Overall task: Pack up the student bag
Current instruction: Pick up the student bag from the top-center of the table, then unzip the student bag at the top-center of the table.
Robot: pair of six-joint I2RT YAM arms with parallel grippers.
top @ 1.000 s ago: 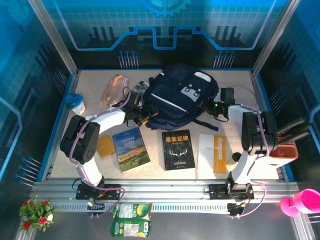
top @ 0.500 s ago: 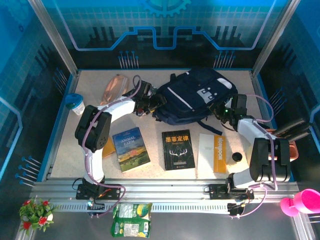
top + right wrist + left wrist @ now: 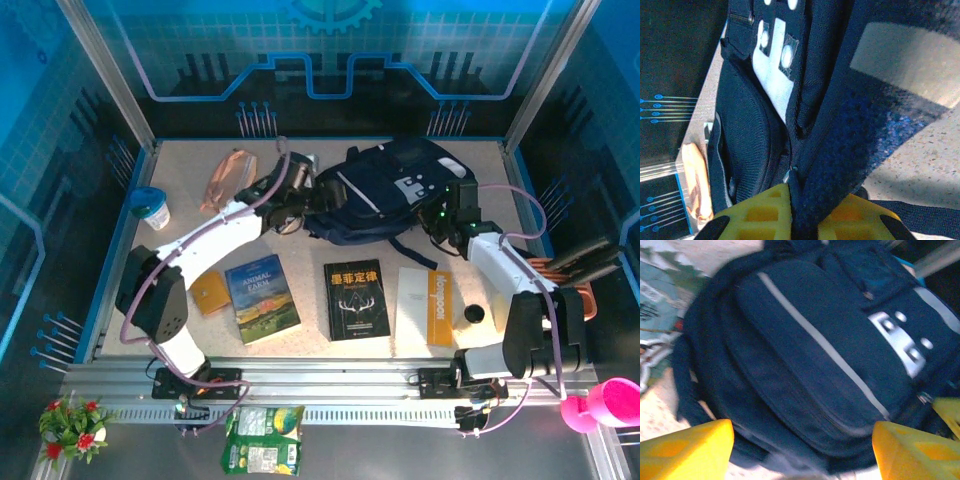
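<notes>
The student bag [image 3: 385, 190], dark navy with a thin white stripe and a white patch, lies at the back middle of the table. My left gripper [image 3: 300, 196] sits at the bag's left end, open. In the left wrist view its yellow fingers [image 3: 687, 450] stand wide apart, with the bag's [image 3: 805, 355] lower edge just ahead between them, untouched. My right gripper [image 3: 442, 212] is at the bag's right end. In the right wrist view this gripper [image 3: 802, 212] is shut, pinching a fold of the bag's [image 3: 747, 130] dark fabric beside a zipper.
Along the front lie a small orange book [image 3: 211, 293], the Animal Farm book [image 3: 262, 297], a black book [image 3: 357, 298] and a white-and-orange book [image 3: 427, 305]. A pink pouch [image 3: 228, 178] and a blue-lidded cup [image 3: 150, 207] sit at the back left. An orange holder [image 3: 572, 298] stands at the right edge.
The bag has slid to the right and turned, its patch end swinging right with the shut right gripper. The left arm has stretched out, following the bag's left end.
</notes>
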